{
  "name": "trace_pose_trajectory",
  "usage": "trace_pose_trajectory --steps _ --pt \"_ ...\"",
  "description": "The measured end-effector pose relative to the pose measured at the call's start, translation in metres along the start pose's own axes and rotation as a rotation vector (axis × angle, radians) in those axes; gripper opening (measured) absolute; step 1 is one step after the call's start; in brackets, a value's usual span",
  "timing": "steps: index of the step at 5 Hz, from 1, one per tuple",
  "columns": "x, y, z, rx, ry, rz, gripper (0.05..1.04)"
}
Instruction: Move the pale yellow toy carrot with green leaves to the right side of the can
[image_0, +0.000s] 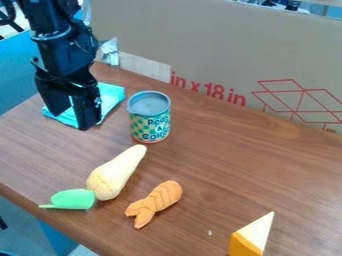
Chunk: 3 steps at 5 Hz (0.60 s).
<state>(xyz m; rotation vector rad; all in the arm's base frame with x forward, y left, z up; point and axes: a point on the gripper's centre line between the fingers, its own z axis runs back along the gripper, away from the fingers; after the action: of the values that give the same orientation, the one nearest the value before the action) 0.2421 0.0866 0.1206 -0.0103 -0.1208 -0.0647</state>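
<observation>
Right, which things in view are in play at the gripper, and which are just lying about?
In play, judging by nearness:
- gripper, open over the cloth
- turquoise cloth

Seemingly just lying about:
- can, beside the cloth
- pale yellow toy
- green piece
- orange toy
- white-and-orange wedge
</observation>
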Motion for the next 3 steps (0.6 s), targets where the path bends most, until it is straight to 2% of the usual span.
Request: trace_pose_trajectory --steps 1,2,3 --pt "-0.002 -0.002 -0.007 -0.017 0.015 0.005 1.001" --pt "0.0 -0.018 -0.022 -0.164 -0.093 0.061 1.001" --pt "0.004 -0.027 -0.025 -0.253 -0.179 0.124 1.001"
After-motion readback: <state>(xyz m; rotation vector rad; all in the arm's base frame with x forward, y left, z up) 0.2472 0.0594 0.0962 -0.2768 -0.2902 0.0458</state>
